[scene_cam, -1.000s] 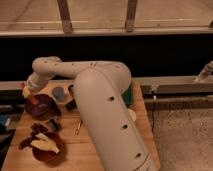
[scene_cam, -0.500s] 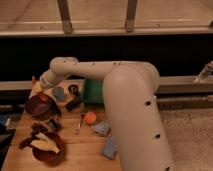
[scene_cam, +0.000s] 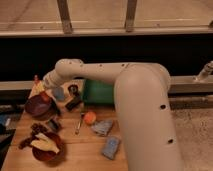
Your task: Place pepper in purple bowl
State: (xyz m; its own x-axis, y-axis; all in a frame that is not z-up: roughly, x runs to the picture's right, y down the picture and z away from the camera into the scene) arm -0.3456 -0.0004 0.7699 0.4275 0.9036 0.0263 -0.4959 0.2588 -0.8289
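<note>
Hand [scene_cam: 50,95]: above purple bowl's [scene_cam: 36,107] right rim, near worktop's [scene_cam: 75,150] far-left corner; finger state cannot be told | Pepper: not discerned | Advice: release to be centred over bowl, kept low.

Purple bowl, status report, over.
Gripper over the purple bowl, far left of the table. Pepper not made out. Reddish-brown bowl just in front; nothing blocking.

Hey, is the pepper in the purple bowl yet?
Apparently not: nothing released yet. Whether the red thing above the purple bowl is the pepper or part of the gripper, cannot tell, nor whether the gripper is open or shut.
</note>
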